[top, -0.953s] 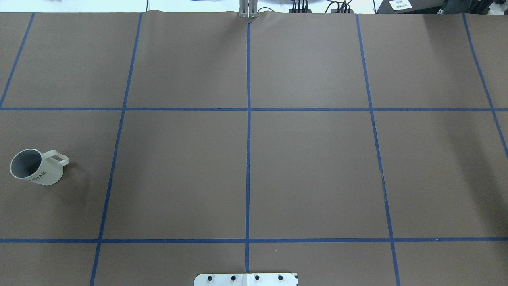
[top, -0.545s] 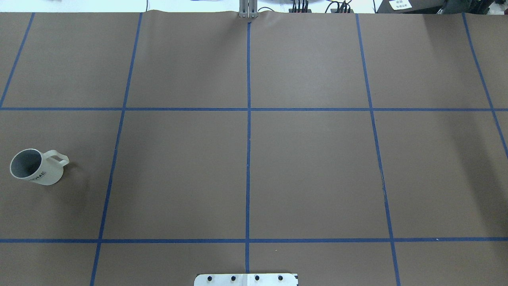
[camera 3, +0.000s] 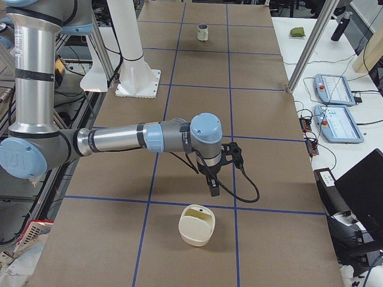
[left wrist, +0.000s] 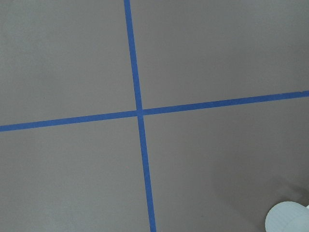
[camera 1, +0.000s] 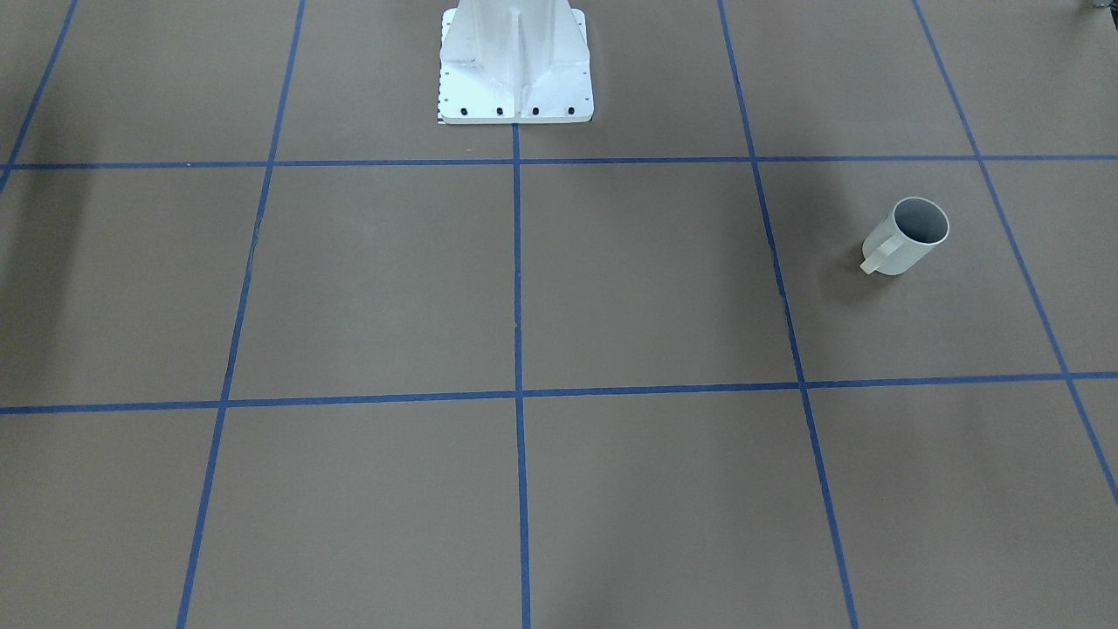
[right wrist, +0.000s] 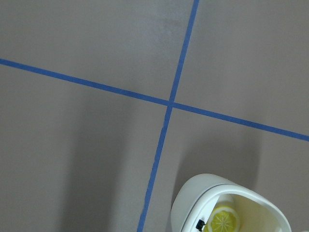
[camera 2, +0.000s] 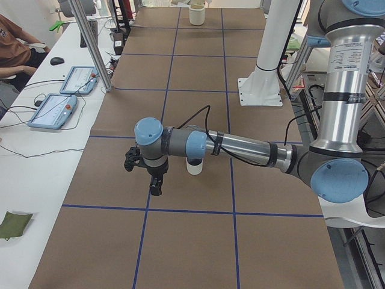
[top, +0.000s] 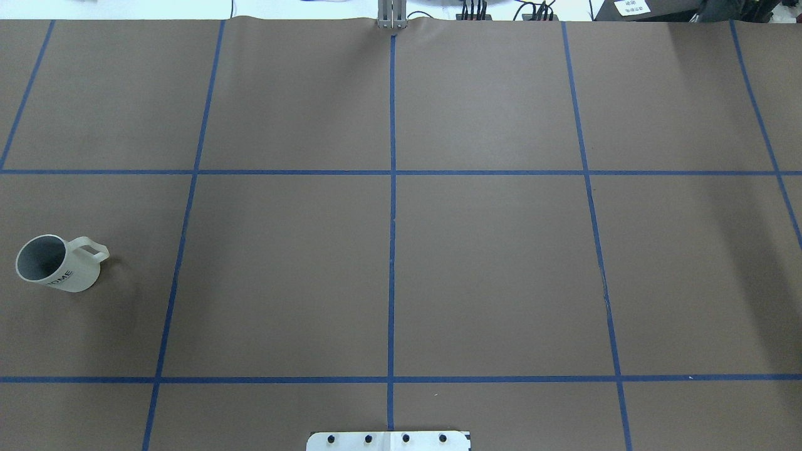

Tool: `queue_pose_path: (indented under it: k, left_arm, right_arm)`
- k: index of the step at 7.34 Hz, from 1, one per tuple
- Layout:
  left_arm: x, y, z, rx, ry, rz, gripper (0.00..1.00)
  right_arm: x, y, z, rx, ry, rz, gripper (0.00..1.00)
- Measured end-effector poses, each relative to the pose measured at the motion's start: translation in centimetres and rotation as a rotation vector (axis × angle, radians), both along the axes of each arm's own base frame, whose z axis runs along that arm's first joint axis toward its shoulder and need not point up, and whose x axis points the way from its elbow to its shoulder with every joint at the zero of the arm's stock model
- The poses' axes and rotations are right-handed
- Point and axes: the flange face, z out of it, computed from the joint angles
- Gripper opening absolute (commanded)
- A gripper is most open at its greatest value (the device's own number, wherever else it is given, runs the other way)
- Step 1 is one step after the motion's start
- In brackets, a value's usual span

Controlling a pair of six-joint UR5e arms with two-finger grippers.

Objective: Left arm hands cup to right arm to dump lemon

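Left arm and right arm: silver-grey, pale blue caps.

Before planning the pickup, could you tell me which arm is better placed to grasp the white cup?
Left. The cup stands on the robot's left side of the table, and the left gripper hangs close beside it; the right gripper is near the table's other end.

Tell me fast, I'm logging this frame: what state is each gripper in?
Left gripper: cannot tell, seen only from the side.
Right gripper: cannot tell, seen only from the side.
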Motion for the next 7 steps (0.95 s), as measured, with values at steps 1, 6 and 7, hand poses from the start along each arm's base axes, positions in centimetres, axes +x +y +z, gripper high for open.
queue_pose_path:
  k: [1, 6, 7]
  left_arm:
    - [0.0, 0.1, 0.4, -0.009, 0.001, -0.001, 1.00]
    - [-0.4, 0.5, -0.7, 0.011, 0.009, -0.008, 1.00]
    - [-0.5, 0.5, -0.8, 0.015, 0.010, -0.008, 1.00]
  right_arm:
    - [0.2, 0.1, 0.0, -0.016, -0.005, 0.021, 1.00]
    - [-2.4, -0.9, -0.2, -0.024, 0.003, -0.024, 1.00]
    - [-4.1, -1.2, -0.1, -0.025, 0.006, -0.061, 1.00]
